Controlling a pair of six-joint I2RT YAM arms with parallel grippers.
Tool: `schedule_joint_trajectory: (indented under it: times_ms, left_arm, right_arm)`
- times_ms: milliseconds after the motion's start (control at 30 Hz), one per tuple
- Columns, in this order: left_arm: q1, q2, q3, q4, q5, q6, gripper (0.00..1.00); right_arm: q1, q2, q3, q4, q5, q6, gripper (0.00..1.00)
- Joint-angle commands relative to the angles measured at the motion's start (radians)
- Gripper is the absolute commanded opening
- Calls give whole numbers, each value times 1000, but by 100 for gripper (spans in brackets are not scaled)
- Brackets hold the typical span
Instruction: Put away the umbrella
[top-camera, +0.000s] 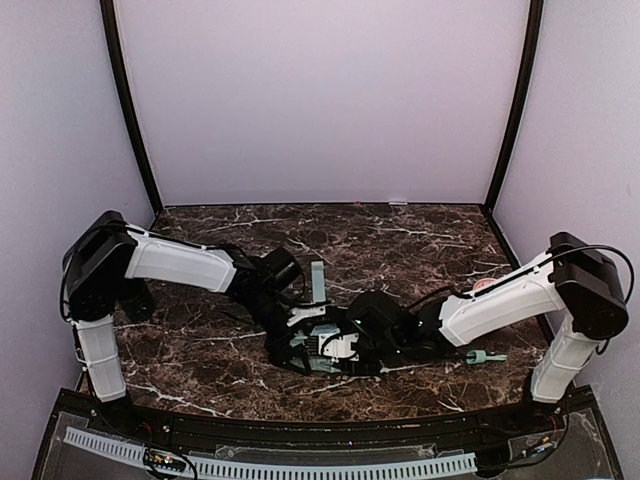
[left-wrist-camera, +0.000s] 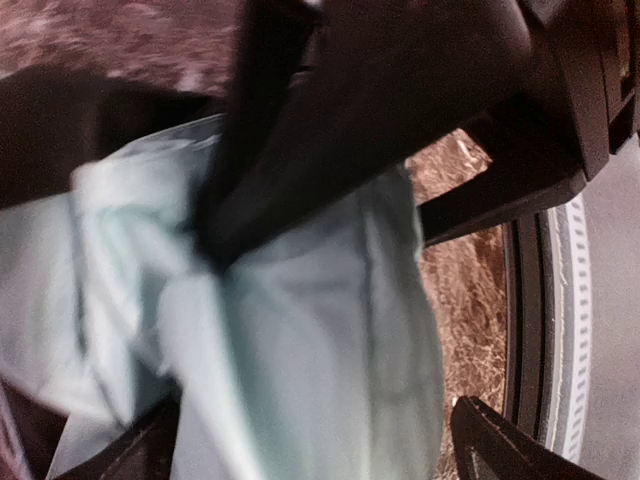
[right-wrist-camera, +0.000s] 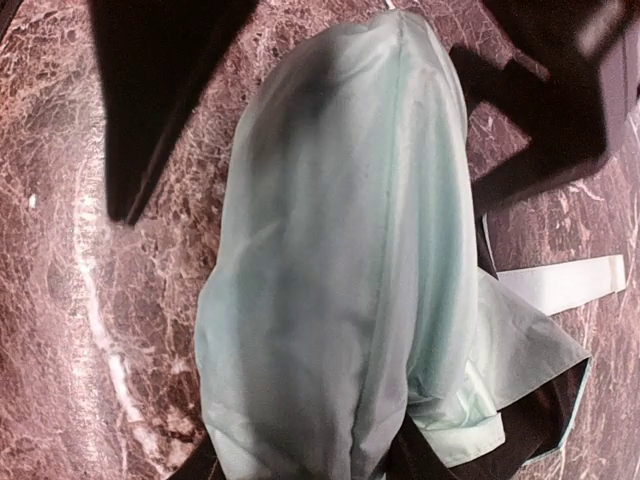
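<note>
On the counter (top-camera: 430, 240) your two arms meet over the umbrella (top-camera: 318, 352), which lies collapsed at the near middle with its fabric loose. Your right fingers (right-wrist-camera: 130, 120) are closed on the bundle; whether your left fingers (left-wrist-camera: 400, 90) pinch the cloth, you cannot tell. The handle (top-camera: 487, 356) pokes out rightward. Tidying and stowing look unfinished.

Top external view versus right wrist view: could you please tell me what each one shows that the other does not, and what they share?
Only the top external view shows both arms, the left arm and right arm, meeting at mid-table, plus a small mint handle lying near the right arm. Only the right wrist view shows the fabric's seams up close, a pale strap flat on the marble, and black lining at the lower edge. Both show the umbrella resting on the dark marble table.
</note>
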Motion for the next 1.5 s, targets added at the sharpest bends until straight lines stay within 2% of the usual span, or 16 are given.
schedule_joint_trajectory:
  times_ms: [0,200,267,367,433,500,600,667,867,967,1033,1100,1200,1333,1400,1467]
  left_arm:
    - [51,-253,-166,229,-155,-129,99]
    - [57,-603,-498,558,-341,-174,99]
    - [57,-697,-601,655,-306,-155,98]
    - [15,-764,-678,704,-252,-73,87]
    - [-50,-760,-680,680,-347,38,80]
    - [-117,-719,-671,662,-449,149,80]
    - [-160,-599,-636,661,-528,271,92]
    - [-176,-527,-603,671,-580,319,96]
    - [-196,-366,-543,650,-631,373,97]
    - [-196,-311,-495,526,-676,323,83]
    - [-196,-305,-479,463,-649,296,61]
    - [-196,-315,-486,438,-612,276,48]
    - [-196,-319,-478,387,-554,254,38]
    - [-196,-262,-418,250,-476,205,21]
    - [-195,-222,-393,195,-459,188,19]
    - [-194,-175,-357,126,-446,172,18]
  right_arm:
    - [-31,54,30,-161,-127,95,12]
    - [-124,136,152,-345,-383,156,10]
    - [-153,185,205,-425,-454,163,8]
    - [-185,256,268,-508,-545,167,7]
    - [-207,300,306,-561,-598,167,7]
    - [-221,345,355,-615,-643,161,7]
    - [-230,407,422,-696,-701,138,7]
    - [-238,445,459,-739,-733,128,6]
    - [-274,507,522,-764,-790,143,6]
    - [-283,514,549,-756,-784,152,7]
    - [-289,511,562,-738,-794,164,9]
    - [-301,505,572,-711,-804,183,12]
    - [-323,493,586,-674,-804,220,18]
    - [-360,439,583,-595,-794,274,38]
    - [-370,390,573,-556,-791,278,46]
    - [-379,335,561,-531,-787,266,50]
